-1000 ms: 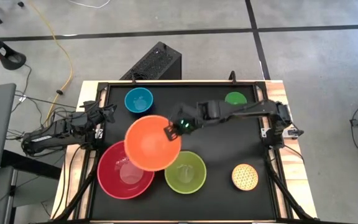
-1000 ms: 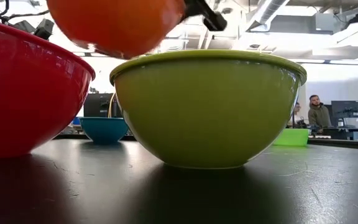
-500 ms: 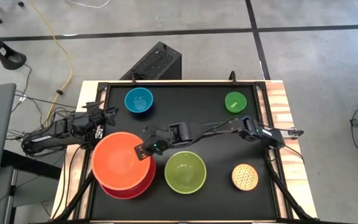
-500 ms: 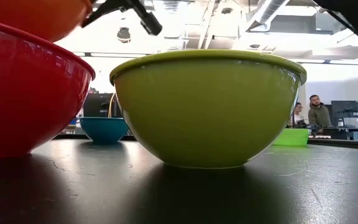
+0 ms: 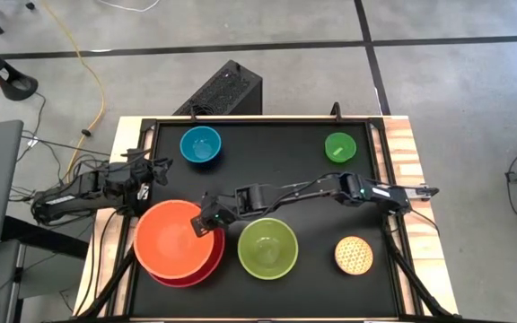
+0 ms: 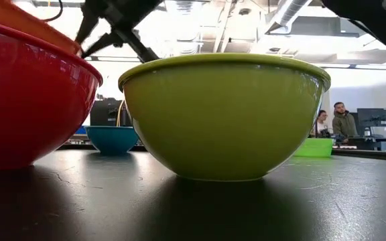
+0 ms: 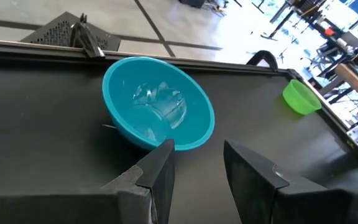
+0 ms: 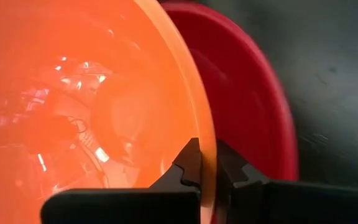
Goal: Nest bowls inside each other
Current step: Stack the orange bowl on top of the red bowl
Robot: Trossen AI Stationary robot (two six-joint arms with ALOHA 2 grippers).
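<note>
A large round red plastic bowl (image 5: 183,274) is being seen as a deep, even red, glossy on its outer wall. A round orange plastic bowl (image 5: 173,237) is being shown in bright orange, with pale highlights across its inside. A round lime green plastic bowl (image 5: 267,248) is being seen in a yellowish green, plain and unpatterned. A round blue plastic bowl (image 5: 200,145) is being rendered in turquoise blue. A small round yellow bowl (image 5: 353,255) is being marked by a fine dotted speckle over yellow. The smallest round bright green bowl (image 5: 339,146) is being shown in vivid green. The flat table top (image 5: 276,170) is being seen as matte black, edged with pale wood.
</note>
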